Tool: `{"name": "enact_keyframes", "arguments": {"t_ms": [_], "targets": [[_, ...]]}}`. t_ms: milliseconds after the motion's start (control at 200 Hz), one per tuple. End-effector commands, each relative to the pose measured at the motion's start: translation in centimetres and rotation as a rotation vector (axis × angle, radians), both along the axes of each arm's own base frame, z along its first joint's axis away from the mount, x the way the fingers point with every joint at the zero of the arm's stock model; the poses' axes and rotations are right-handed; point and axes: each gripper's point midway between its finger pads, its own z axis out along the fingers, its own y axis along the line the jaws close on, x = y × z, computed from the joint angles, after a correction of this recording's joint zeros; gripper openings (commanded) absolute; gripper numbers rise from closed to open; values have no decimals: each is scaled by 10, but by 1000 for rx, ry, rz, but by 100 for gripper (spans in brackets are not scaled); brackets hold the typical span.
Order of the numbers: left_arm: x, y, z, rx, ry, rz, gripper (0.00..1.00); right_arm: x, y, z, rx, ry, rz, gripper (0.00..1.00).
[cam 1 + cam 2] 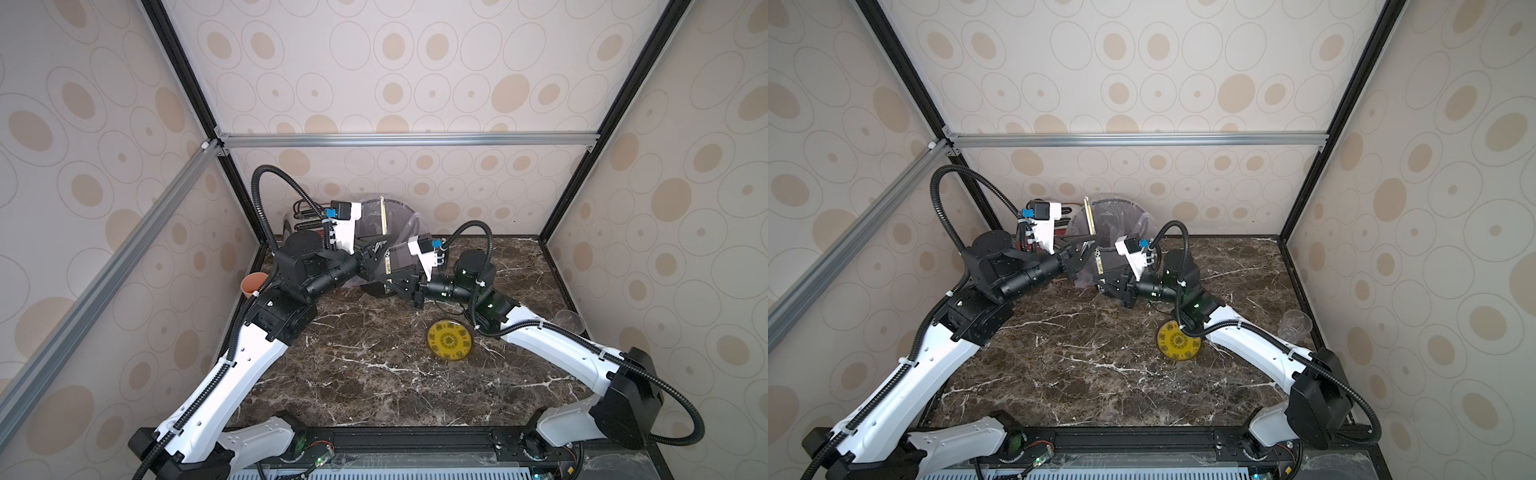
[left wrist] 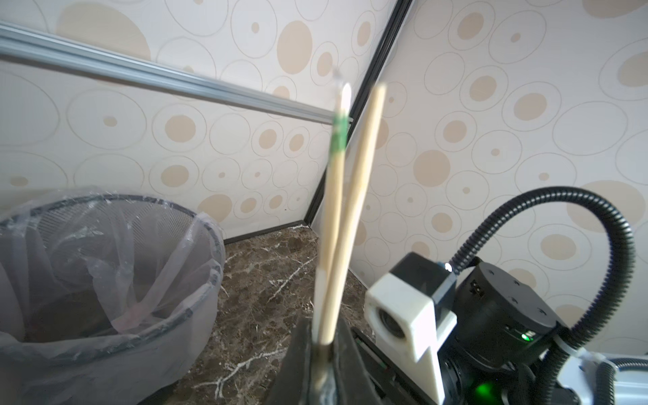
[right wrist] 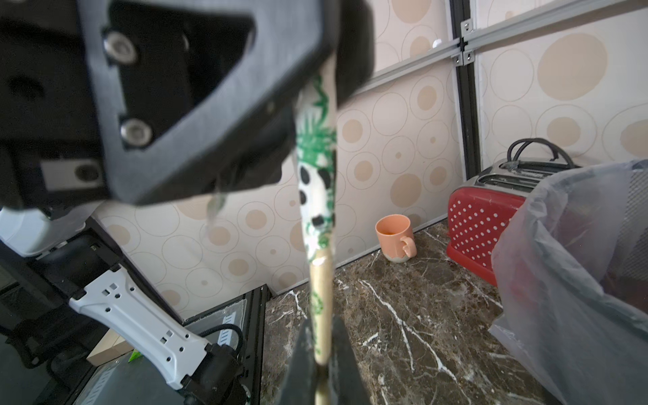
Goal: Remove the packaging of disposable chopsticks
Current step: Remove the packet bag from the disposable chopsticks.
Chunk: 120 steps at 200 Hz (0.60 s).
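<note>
A: What does the left gripper [image 2: 324,368] hold?

B: The chopsticks [image 2: 355,196]. Its jaws are pinched close about them partway along, and the tips stand up beside the bin [image 2: 105,364].

A: And the right gripper [image 3: 322,371]?

B: It is clamped tight on the lower end, over the packaging [image 3: 317,157]. The green-printed packaging runs between both grippers, in the air above the back of the table [image 1: 374,374].

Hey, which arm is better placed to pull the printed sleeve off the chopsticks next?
Probably right: the right tool is shut on the packaging at one end, while the left tool holds the disposable chopsticks, tips up, near the bin.
</note>
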Motion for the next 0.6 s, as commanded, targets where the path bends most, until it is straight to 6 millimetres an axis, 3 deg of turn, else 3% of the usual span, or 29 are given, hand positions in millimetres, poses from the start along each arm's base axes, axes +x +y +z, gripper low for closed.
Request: {"name": "enact_keyframes", "arguments": {"t_ms": [0,40,115,160,225,270,446,511,596], "targets": [[-25,-17,-30,42,126,-137,37,11,-12,49,108,-105,-85,0],[-24,-17,-32,48,130,-131,38,11,-12,50,109,-106,-87,0],[-21,-13,-34,57,135,-103,32,11,-11,49,108,-103,-83,0],[-20,-11,-34,60,133,-83,24,11,-11,47,105,-100,-82,0],[-20,-8,-29,54,118,-71,22,11,-10,44,100,-93,-81,0],[-21,-6,-25,52,109,-65,25,11,-9,42,95,-87,-77,0],[-23,5,-6,69,70,-23,53,12,-8,35,87,-70,-70,0],[-25,9,1,77,54,-7,53,11,-8,34,85,-67,-70,0],[-24,12,8,81,43,7,39,12,-7,31,82,-62,-69,0]]}}
